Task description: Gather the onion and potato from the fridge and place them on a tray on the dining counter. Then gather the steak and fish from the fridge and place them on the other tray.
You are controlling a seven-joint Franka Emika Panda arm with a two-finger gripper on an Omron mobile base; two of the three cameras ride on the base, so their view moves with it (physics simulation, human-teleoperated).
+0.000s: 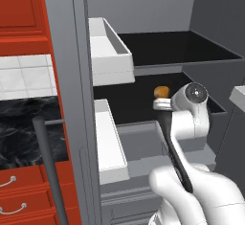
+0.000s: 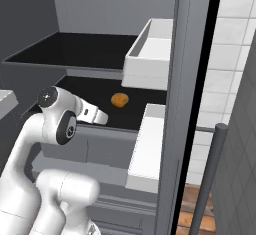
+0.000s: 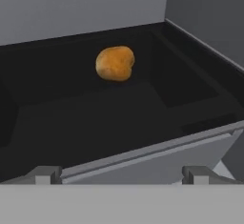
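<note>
At the far left of your left base view stood the red cabinets and a strip of black marble worktop, then the open fridge with its white door bins, and further right the black middle shelf where the potato lay alone, toward the back. Your gripper hung at the front edge of that shelf, pointed inward at the potato and well short of it, with the jaws spread wide and nothing between them. The shelf lip sat just beneath the fingertips in the hand view. From here, I judged the main risk was the reach: if you drove straight in low, the fingers could catch that lip or scrape the shelf floor. The potato looked rounded and lumpy, so a closing pinch off its middle could squirt it toward the back wall or roll it sideways. No onion could be made out on this shelf, so you would have had to look for it elsewhere. At the right, the grey fridge wall left little room to swing the wrist.
</note>
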